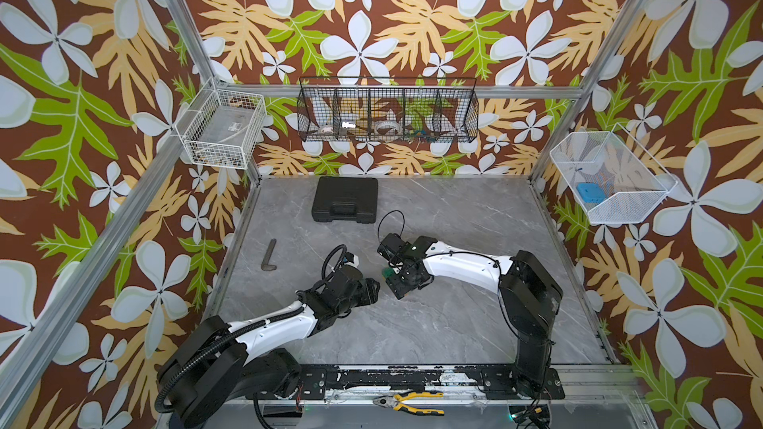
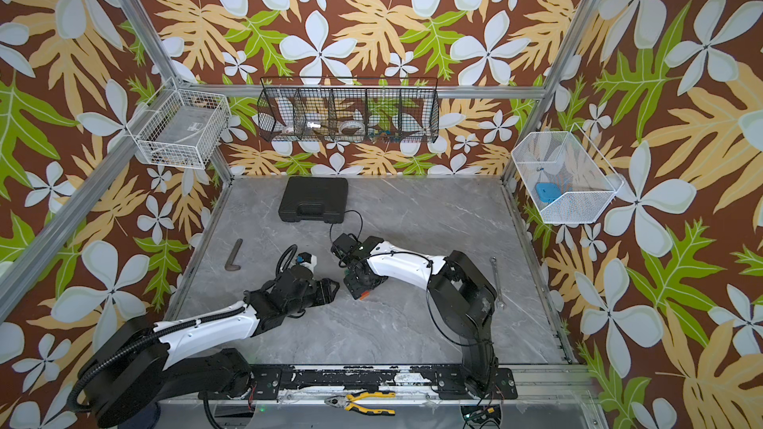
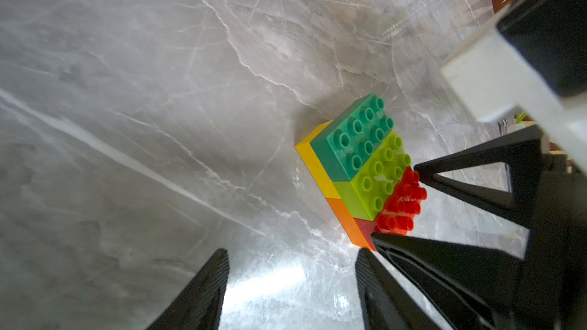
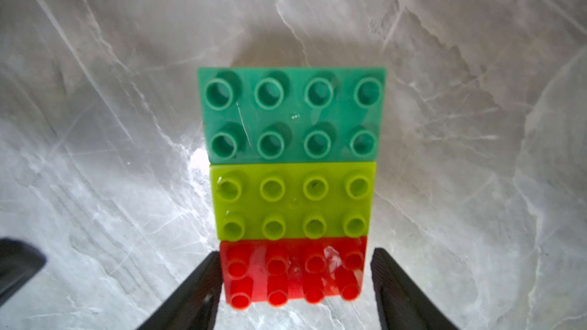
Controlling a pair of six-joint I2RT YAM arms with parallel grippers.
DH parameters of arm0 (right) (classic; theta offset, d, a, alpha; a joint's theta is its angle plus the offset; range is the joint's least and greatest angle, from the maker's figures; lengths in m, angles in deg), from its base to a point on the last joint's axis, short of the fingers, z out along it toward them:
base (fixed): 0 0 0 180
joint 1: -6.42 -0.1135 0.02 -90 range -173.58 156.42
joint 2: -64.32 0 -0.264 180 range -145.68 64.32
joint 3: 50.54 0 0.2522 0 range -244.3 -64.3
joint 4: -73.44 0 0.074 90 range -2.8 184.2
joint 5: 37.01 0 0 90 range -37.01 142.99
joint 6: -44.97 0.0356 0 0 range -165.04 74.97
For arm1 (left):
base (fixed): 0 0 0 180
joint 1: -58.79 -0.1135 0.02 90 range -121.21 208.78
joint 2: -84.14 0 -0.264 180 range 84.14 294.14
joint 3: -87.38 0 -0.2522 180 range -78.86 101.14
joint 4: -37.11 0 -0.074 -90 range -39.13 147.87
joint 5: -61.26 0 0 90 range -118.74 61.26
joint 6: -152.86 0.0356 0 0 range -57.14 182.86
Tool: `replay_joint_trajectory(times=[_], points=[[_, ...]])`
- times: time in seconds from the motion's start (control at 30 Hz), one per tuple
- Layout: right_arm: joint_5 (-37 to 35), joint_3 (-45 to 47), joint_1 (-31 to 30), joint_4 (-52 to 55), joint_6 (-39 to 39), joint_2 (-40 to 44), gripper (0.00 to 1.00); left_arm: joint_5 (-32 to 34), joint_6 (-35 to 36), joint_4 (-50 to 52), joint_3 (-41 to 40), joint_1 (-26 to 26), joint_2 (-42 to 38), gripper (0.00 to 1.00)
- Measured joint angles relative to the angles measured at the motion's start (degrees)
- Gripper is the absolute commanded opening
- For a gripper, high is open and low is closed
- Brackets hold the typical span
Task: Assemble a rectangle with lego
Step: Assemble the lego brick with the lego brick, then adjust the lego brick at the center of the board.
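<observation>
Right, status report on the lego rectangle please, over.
Left jaws open, empty. Right jaws open, straddling red end of the rectangle. All five bricks joined, flat on table. Black case well clear.

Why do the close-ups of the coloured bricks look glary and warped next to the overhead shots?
Right wrist view: a white glare patch on the table beside the rectangle, whose stripes seem to taper under the close wide lens; picture edges go soft. Left wrist view: more glare on the table, its veins smeared. In both top views: even light, sharp detail.
</observation>
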Motion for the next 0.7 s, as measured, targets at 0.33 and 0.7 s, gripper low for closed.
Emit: replay_joint_trajectory(times=[0.33,0.7], points=[[-0.3,0.6,0.0,-0.6,2.3,5.3,0.74,0.2,0.9,0.1,2.6,-1.6,0.3,0.66],[2.8,13.2,1.9,-7.7,17.0,15.9,0.48,-0.6,5.1,0.3,9.7,-2.7,6.6,0.72]])
